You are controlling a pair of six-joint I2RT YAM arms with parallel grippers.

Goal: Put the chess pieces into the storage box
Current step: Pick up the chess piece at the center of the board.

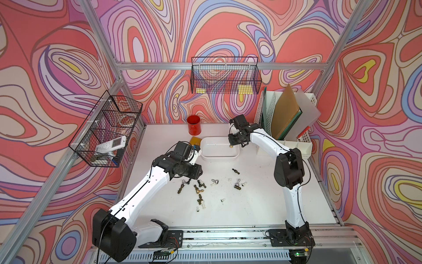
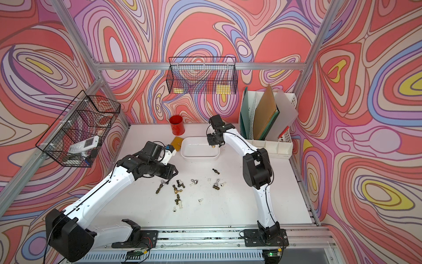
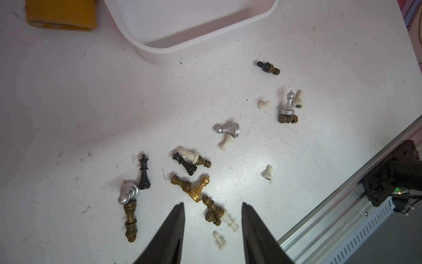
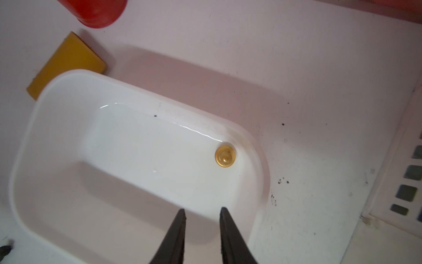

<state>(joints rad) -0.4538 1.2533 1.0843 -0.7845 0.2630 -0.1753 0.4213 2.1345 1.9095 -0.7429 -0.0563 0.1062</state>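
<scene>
Right gripper hangs over the shallow white plastic storage box, jaws partly apart, holding nothing. One shiny gold pawn stands upright inside, by a rounded corner. Left gripper sits above the small turned chess pieces scattered on the white table, jaws part open, empty. Best pick: a piece lying alone, pinch across its stem, lift straight. Count: one box, one piece in it, roughly nineteen on table; overlaps make that unsure.
</scene>
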